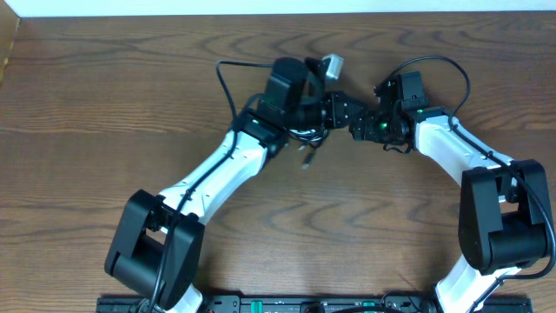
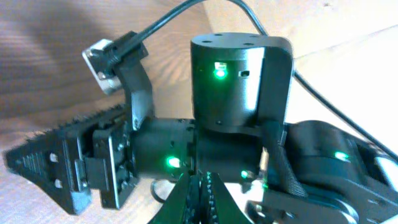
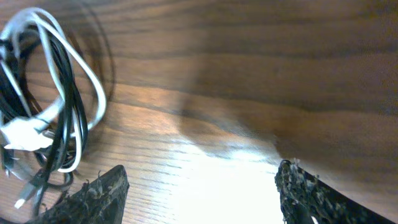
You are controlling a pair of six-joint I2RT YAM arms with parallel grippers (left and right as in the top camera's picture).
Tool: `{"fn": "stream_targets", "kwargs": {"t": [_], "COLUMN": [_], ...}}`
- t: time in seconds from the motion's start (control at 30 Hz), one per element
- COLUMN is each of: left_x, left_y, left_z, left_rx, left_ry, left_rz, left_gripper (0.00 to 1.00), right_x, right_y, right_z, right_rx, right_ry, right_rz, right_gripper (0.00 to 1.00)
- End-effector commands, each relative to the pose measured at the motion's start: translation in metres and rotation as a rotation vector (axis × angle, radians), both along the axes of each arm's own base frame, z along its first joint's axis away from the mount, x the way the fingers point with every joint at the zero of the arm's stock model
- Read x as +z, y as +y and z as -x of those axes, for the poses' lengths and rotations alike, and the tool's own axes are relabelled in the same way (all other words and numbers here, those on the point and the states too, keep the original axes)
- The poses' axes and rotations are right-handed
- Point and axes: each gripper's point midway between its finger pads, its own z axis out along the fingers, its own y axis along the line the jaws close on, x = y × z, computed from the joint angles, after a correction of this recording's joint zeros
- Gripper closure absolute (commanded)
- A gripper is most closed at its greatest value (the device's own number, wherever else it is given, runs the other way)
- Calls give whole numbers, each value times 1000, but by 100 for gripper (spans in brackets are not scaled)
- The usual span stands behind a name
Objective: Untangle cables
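The cables, one black and one white point(image 3: 53, 112), lie tangled in a loose coil on the wooden table, at the left in the right wrist view. A white plug point(image 3: 23, 135) lies in the coil. In the overhead view the coil point(image 1: 302, 137) is mostly hidden under the left wrist, with one plug end point(image 1: 306, 160) sticking out toward the front. My left gripper point(image 2: 200, 190) is shut, and I see no cord between its fingers. My right gripper point(image 3: 199, 186) is part open over bare wood, to the right of the coil and not touching it.
The two wrists are close together at the table's back centre, left point(image 1: 291, 91) and right point(image 1: 382, 122). The right arm's gripper body point(image 2: 39, 142) fills the left wrist view. Thick black arm wires point(image 1: 228, 78) arch over the table point(image 1: 104, 104).
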Motion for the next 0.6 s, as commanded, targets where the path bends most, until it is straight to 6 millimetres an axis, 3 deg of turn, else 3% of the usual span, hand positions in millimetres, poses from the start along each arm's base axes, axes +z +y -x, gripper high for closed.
{"fn": "stream_targets", "kwargs": {"t": [0.0, 0.2, 0.27, 0.3, 0.4, 0.57], "left_x": [0, -72, -91, -98, -111, -145], "left_y": [17, 81, 104, 113, 124, 126], "left_z": [-4, -37, -45, -48, -56, -66], "left_rx": [-3, 344, 456, 501, 573, 614], "left_ry": [101, 245, 258, 255, 239, 243], "left_rz": [29, -268, -377, -420, -483, -545], "left_gripper": [92, 92, 83, 71, 59, 57], "right_x": [2, 2, 1, 2, 1, 1], "right_y": [9, 9, 9, 9, 9, 11], "right_z": [-1, 0, 0, 0, 0, 1], "right_rx": [20, 11, 11, 11, 11, 15], "right_ry": [-2, 4, 4, 4, 5, 6], "right_rz": [-42, -45, -45, -45, -46, -38], "right_gripper": [27, 28, 28, 28, 28, 28]}}
